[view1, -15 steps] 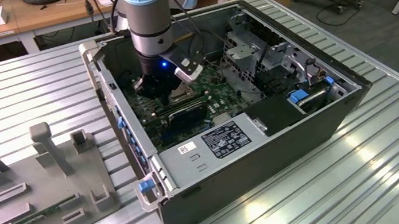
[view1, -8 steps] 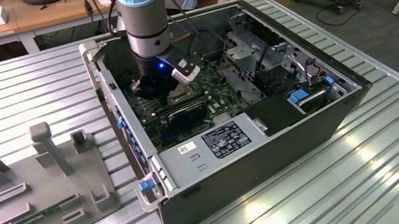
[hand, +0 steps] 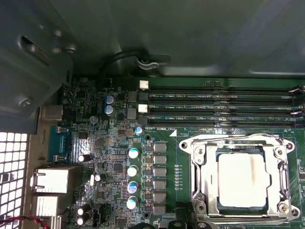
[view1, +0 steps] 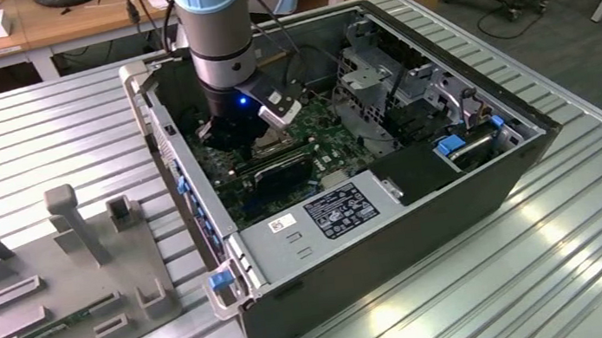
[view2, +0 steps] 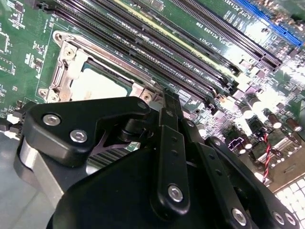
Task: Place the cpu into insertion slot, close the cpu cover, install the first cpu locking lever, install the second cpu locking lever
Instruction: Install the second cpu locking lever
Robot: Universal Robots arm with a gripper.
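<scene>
Hovering my claw, fingers seemingly pinched together, just beside the cpu under its closed cpu cover

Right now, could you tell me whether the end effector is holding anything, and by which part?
It cannot be told. The end effector hangs just beside the socket, where the cpu sits under the closed cpu cover.

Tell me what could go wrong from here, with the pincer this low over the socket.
1. The pincer hangs close beside the cover lying over the cpu; a skewed push might scrape either.
2. Memory slots and capacitors crowd the socket, so sideways drift could clip them.
</scene>
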